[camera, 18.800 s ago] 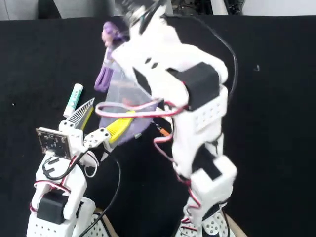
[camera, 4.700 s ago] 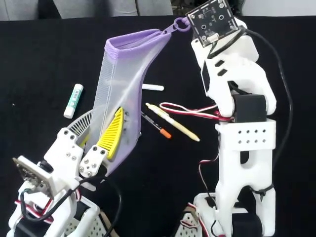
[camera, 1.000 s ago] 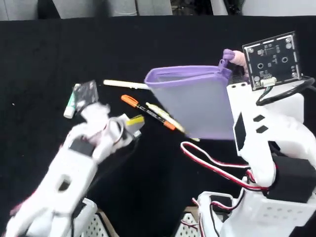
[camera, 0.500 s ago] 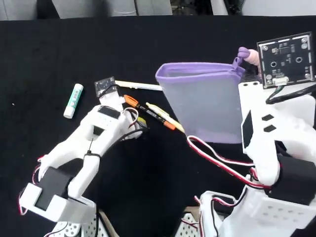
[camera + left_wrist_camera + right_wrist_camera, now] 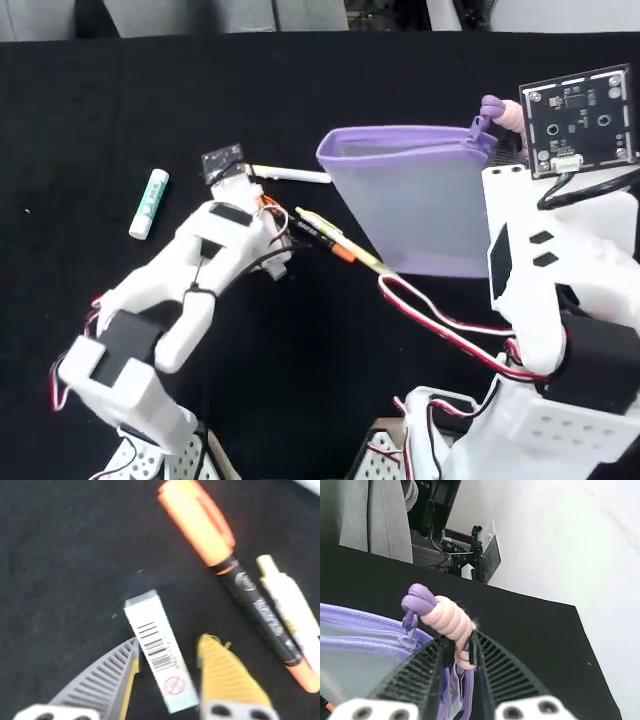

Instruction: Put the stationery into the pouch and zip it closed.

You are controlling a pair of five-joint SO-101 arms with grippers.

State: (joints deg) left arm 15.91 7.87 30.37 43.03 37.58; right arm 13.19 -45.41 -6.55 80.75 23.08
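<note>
The left fingers [image 5: 172,642] stand apart, low over the black surface [image 5: 100,100], and a small white block [image 5: 159,655] with a barcode label lies between them. The grey finger [image 5: 100,680] touches one long side of the block. The yellow finger [image 5: 225,680] is just beside the other side, and a thin dark gap shows there, so the block is not clamped.

Just past the fingertips, on the yellow finger's side, lies a black marker [image 5: 239,580] with an orange cap and an orange tail end. A cream pen [image 5: 290,597] lies close along it, on the side away from the fingers. Both rest flat on the surface. A white pen [image 5: 290,174] lies a little farther beyond these fingers. A green and white glue stick [image 5: 148,203] lies well apart from them, on the side away from the pouch.

The right fingers [image 5: 462,650] are pressed together on the zipper pull [image 5: 447,617], a pink wrapped cord that ends in a purple loop. The pouch [image 5: 410,205] hangs from this pull, lifted off the surface, directly below and beside the right fingers. Its mouth is open, with a purple zipper band around the rim, and its body is pale lilac and half transparent. I cannot tell whether anything is inside. In the high view its lower left corner is just beside the far end of the cream pen. The pouch is near the left fingers but does not touch them.
</note>
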